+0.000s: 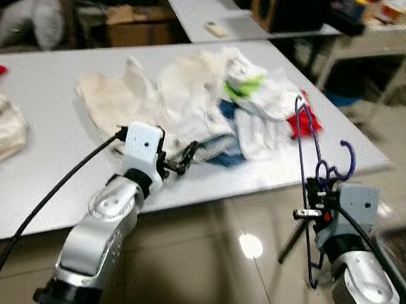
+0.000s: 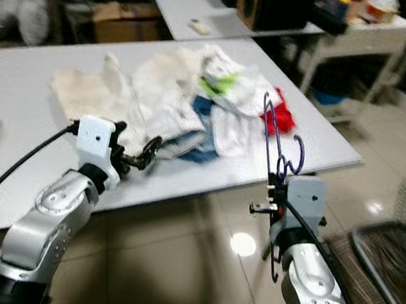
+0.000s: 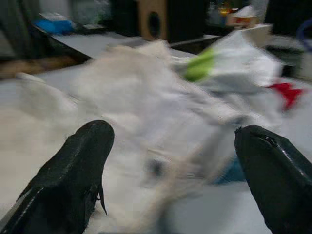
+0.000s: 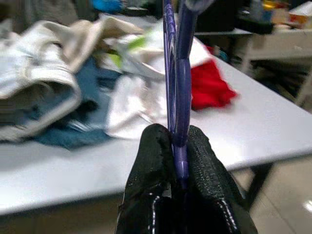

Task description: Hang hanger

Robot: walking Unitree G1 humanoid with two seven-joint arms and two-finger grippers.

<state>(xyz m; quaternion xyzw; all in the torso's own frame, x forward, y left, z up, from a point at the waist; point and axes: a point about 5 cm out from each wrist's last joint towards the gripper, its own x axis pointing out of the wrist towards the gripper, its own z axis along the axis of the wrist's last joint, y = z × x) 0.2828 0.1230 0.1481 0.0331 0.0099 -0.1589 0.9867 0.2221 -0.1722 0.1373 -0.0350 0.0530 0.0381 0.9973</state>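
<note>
Hanger (image 1: 306,160): purple wire, clamped upright in the right gripper (image 4: 179,146), whose two black fingers (image 4: 152,161) are pinched tight on the wire. Hook (image 1: 346,161) curls at the top, toward 1 o'clock of the gripper; the long wire loop rises past the table edge and its lower end hangs below the wrist. It sits off the table's (image 1: 59,128) near right corner, over the tiled floor (image 1: 233,273). No readable writing, brand or label anywhere; frames are soft with blur.

Right arm (image 1: 366,295): at 5 o'clock in the head view, forearm raised, wrist pointing roughly level and forward.

Left arm (image 1: 103,221): at 7 o'clock, reaching forward over the near table edge, black cable (image 1: 51,193) trailing from the wrist. Left gripper (image 3: 170,161) is spread wide with nothing between the fingers, aimed at the clothes pile (image 1: 216,102), tips just short of it.

Pile at 12 o'clock of the left gripper: white and cream garments, a green patch (image 1: 243,89), a blue item (image 1: 226,111), a red cloth (image 1: 305,123) at its right edge beside the hanger wire. Second table (image 1: 204,9) and a speaker box (image 1: 278,6) lie behind.
</note>
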